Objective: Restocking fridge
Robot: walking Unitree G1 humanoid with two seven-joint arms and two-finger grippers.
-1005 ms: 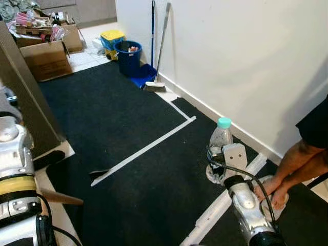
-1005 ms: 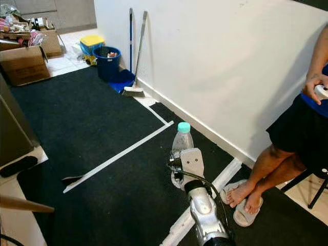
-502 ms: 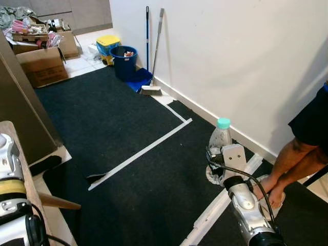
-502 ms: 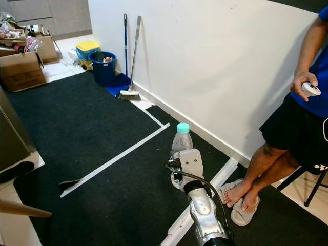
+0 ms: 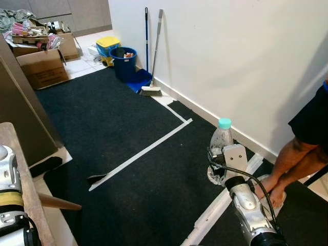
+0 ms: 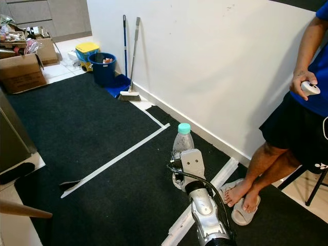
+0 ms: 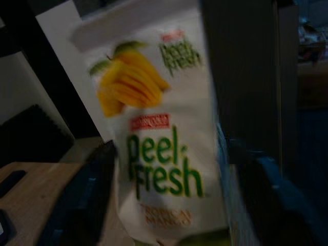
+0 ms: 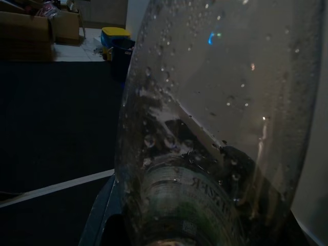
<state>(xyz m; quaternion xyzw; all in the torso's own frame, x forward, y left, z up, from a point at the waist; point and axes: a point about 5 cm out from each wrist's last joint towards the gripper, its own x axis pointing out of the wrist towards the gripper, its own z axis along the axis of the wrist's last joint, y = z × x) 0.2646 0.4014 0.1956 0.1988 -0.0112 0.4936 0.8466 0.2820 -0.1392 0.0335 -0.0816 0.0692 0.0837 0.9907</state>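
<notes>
As the head view swings a bit w/ the walk, the left gripper shifts too: right gripper [image 6: 180, 171] stays clamped on the clear teal-capped plastic water bottle [image 6: 182, 141], left gripper [image 7: 169, 205] grips the white mango juice carton [image 7: 161, 133], both awaiting the fridge.

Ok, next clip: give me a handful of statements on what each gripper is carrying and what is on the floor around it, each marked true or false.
1. The right gripper holds a clear bottle with a teal cap. True.
2. The left gripper holds a can of soda. False: it holds a Peel Fresh mango juice carton.
3. A broom leans against the white wall. True.
4. The bucket near the broom is red. False: it is blue.
5. A person's sandalled feet stand near the right arm. True.
</notes>
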